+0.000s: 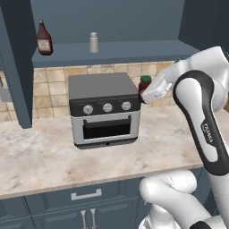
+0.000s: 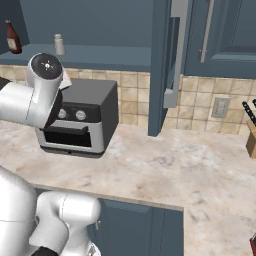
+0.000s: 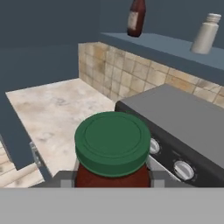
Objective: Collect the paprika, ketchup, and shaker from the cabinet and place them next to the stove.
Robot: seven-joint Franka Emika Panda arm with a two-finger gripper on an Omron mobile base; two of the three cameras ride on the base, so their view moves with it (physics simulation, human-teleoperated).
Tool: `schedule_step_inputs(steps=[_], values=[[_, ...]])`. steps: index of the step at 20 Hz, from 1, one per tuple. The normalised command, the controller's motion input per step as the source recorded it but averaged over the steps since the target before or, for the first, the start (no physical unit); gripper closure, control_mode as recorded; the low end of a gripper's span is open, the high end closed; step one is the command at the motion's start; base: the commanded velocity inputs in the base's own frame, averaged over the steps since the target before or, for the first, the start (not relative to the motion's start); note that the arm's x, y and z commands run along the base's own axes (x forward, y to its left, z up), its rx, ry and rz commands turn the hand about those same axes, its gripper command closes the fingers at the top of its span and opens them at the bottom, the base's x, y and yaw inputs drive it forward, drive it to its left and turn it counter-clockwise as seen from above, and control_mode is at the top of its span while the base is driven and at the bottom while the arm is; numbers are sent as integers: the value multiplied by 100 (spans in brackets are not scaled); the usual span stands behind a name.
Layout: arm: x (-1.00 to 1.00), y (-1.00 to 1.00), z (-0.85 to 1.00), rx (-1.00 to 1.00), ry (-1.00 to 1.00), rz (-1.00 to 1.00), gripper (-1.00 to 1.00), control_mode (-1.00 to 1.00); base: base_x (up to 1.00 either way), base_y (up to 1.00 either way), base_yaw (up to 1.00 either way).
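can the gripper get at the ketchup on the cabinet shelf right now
Probably not yet: the gripper is shut on the paprika, beside the toaster oven. The ketchup stands unblocked on the open cabinet shelf, near the shaker.

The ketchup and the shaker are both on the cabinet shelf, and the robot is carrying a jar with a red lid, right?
Not quite: the jar's lid is green, not red, as the hand view shows. The jar sits between the gripper's fingers, and the ketchup and shaker do both stand on the cabinet shelf.
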Motion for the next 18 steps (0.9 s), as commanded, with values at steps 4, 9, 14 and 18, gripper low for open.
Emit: schedule_step_inputs(steps=[4, 9, 14, 18], values=[[-32, 3, -19, -1, 0, 2, 100, -100, 0, 0, 0], [-13, 8, -9, -1, 0, 0, 100, 100, -20, 29, 0], [0, 0, 0, 0, 0, 0, 100, 100, -35, 63, -2], [0, 0, 0, 0, 0, 0, 100, 100, -46, 21, -17]])
